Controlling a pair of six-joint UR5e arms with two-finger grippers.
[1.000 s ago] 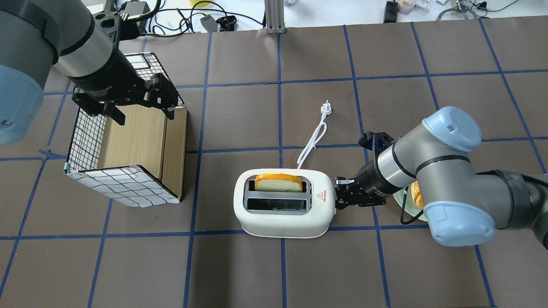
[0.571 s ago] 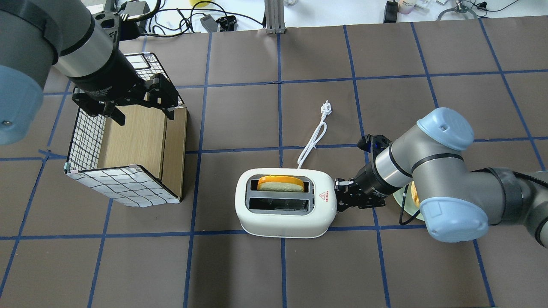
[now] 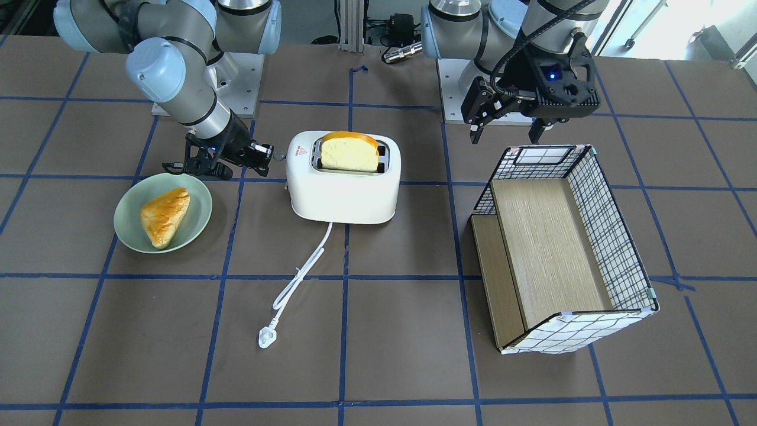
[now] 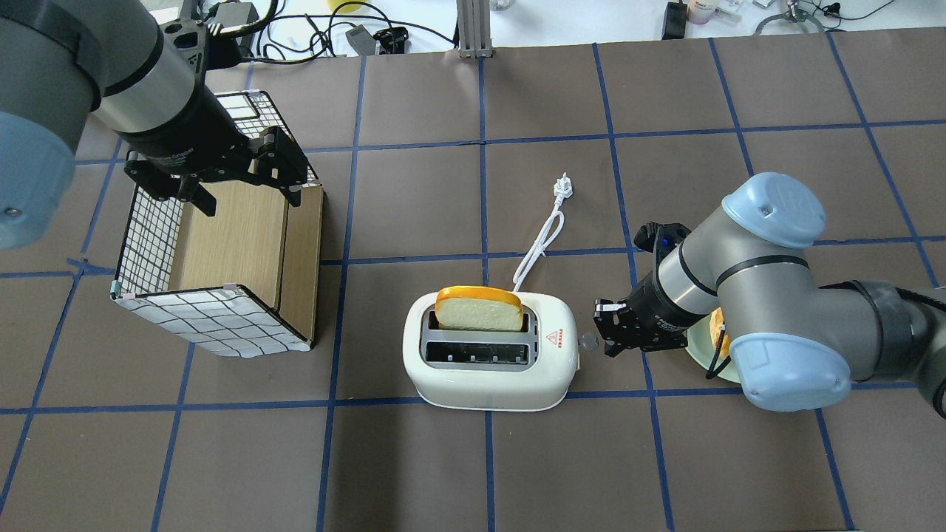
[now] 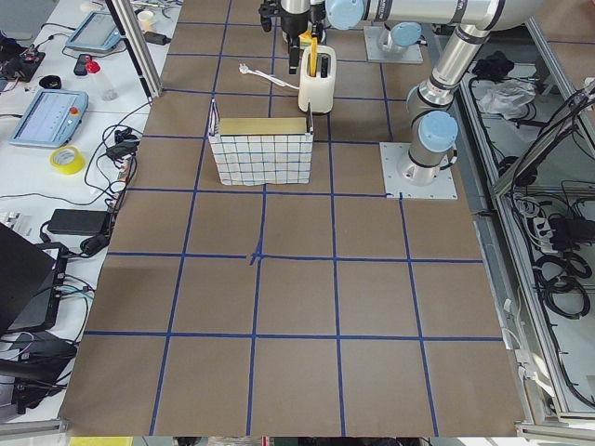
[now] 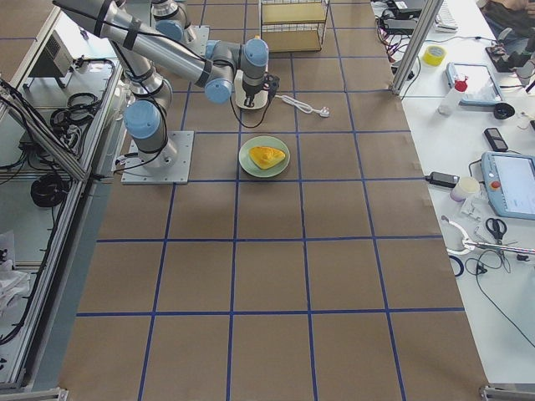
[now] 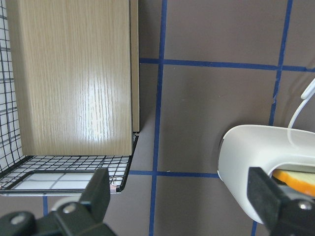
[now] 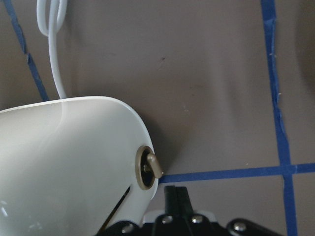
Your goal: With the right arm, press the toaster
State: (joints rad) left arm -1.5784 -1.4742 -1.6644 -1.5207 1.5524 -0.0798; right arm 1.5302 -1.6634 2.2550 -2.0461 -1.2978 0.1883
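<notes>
A: Which markings are legible?

B: One sign only: a red warning triangle sticker [image 4: 552, 337] on top of the toaster [image 4: 488, 377]. The red line beneath it is too small to read. White lettering on the left gripper [image 4: 246, 193] body is likewise illegible.

Robotics lab: the right arm [image 4: 768, 295] and left arm [image 4: 140, 74] bolted to a tape-gridded table [image 5: 297, 307], a bench [image 5: 37, 177] alongside carrying a teach pendant [image 5: 48, 113], cables [image 5: 119, 149], yellow tape roll [image 5: 67, 160].

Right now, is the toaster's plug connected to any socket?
No, the plug on the white cord from the toaster lies loose on the table, with no socket at it.
</notes>
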